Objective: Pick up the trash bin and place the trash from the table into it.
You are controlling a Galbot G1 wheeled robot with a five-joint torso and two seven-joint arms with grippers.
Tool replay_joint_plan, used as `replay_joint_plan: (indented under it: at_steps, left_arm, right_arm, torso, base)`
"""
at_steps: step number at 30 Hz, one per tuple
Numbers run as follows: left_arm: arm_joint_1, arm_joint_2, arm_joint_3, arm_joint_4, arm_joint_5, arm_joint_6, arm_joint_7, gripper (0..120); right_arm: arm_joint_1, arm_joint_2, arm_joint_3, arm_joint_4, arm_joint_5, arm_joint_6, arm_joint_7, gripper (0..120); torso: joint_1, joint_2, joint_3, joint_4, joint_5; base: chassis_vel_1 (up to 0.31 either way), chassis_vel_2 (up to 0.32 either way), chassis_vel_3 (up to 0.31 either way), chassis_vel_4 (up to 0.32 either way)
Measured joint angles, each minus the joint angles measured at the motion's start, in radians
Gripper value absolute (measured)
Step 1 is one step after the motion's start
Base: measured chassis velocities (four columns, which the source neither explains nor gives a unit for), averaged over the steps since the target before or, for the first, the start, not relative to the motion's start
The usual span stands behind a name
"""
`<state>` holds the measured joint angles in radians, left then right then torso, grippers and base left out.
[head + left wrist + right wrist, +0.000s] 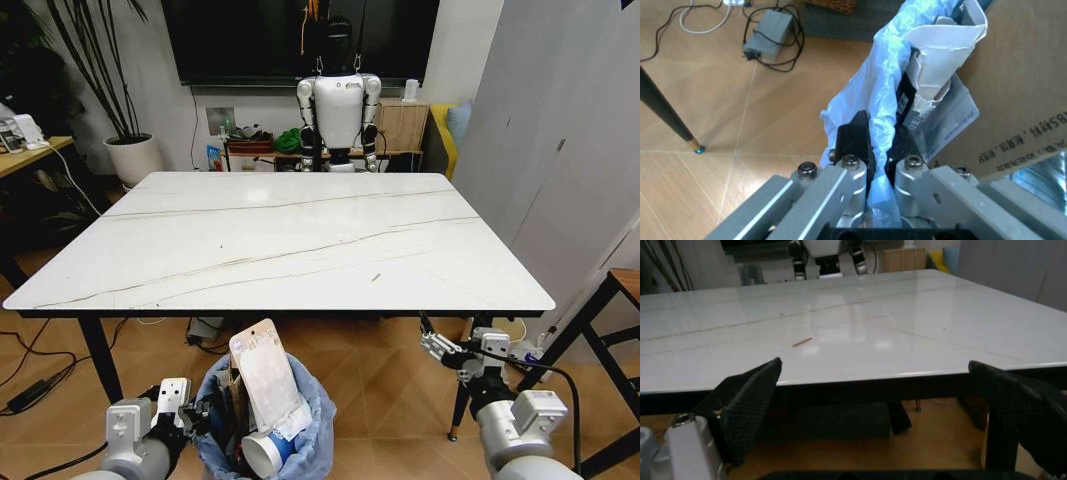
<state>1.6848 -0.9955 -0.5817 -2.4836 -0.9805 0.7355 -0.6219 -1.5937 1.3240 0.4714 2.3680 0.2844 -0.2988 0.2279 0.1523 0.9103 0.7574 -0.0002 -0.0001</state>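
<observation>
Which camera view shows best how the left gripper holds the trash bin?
The left wrist view: the left gripper is shut on the trash bin bag rim. The head view shows gripper beside bin, grip unclear. The right wrist view faces the table.

Table: glossy smooth marble-look top w/ thin brown veins, dark matt edge. Trash bin, lower centre: crinkly thin blue plastic liner, semi-shiny. Trash inside: matt brown cardboard, torn white paper. Left gripper: brushed metal links, black matt plastic fingers. Floor: smooth wood.
</observation>
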Motion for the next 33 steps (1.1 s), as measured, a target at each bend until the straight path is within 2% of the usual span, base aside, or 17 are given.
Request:
replay_joint_plan:
  at_steps: [18,33]
  left_arm:
    - [0.036,-0.127,-0.097,0.015,-0.028,0.0,0.024,0]
    - [0.055,-0.148,-0.108,0.029,-0.026,0.0,0.023,0]
  right_arm:
    - [-0.014,0.022,-0.002,-0.034,-0.031,0.014,-0.005,100]
    - [-0.003,0.028,-0.012,-0.054,-0.031,0.017,-0.004,100]
  torso:
    - [-0.048,-0.086,-0.038,0.0,0.0001]
    - [-0.083,-0.153,-0.07,0.0,0.0001]
  base:
    - [0.0,0.0,0.0,0.0]
    - [0.0,0.0,0.0,0.0]
